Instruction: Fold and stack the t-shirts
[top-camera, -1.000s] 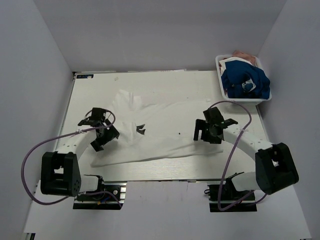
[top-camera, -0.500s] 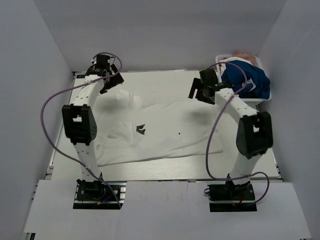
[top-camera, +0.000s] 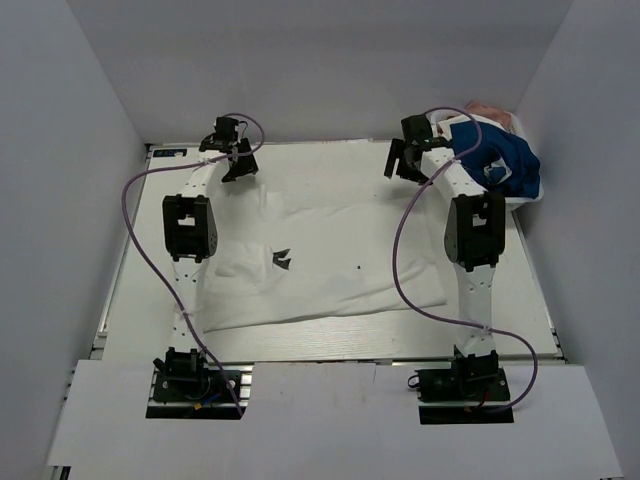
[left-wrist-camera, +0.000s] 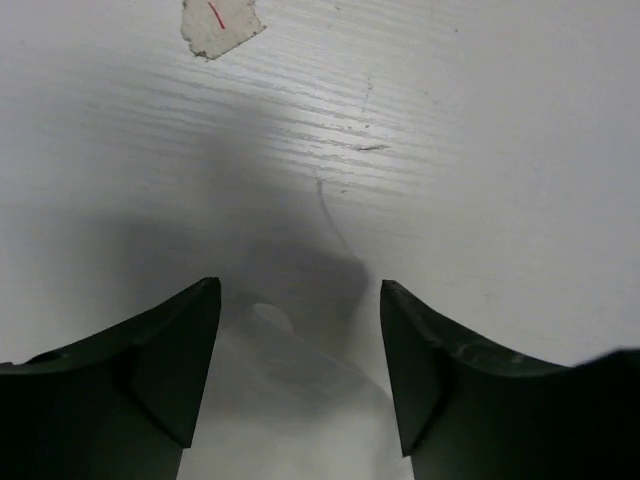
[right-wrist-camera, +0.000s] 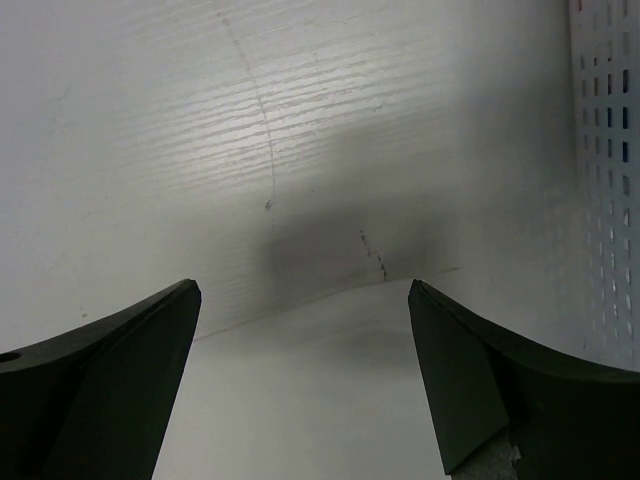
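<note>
**Both hands open above the far edge of the spread white tee**

Top external view: the left hand (top-camera: 238, 162) and the right hand (top-camera: 404, 160) hover at the far side of the white wood-grain counter (top-camera: 330, 160), jaws apart and holding nothing. A large white cloth t-shirt (top-camera: 330, 265) with a small black chest print lies spread across the middle of the counter, its far edge close under the 2 hands. A royal blue t-shirt (top-camera: 510, 165) sits bundled in a white perforated basket (top-camera: 528, 196) at the far right corner.

Left wrist view: the 2 dark fingers (left-wrist-camera: 165, 370) stand either side of a rumpled corner of the white tee (left-wrist-camera: 300, 410), which is not pinched.

Right wrist view: the right hand (right-wrist-camera: 305, 290) gapes wide. A straight edge of the tee (right-wrist-camera: 320, 400) lies between its fingers, and the basket wall (right-wrist-camera: 605, 150) is at the right.

Handling, as a judgement: the tee looks light, limp and thin. It will likely sag once lifted and slide on the smooth counter. The flat edge may slip past the fingers, so press the fingertips down to the counter before closing. Take the 2 far corners, especially the raised rumple on the left, and lift them evenly.
</note>
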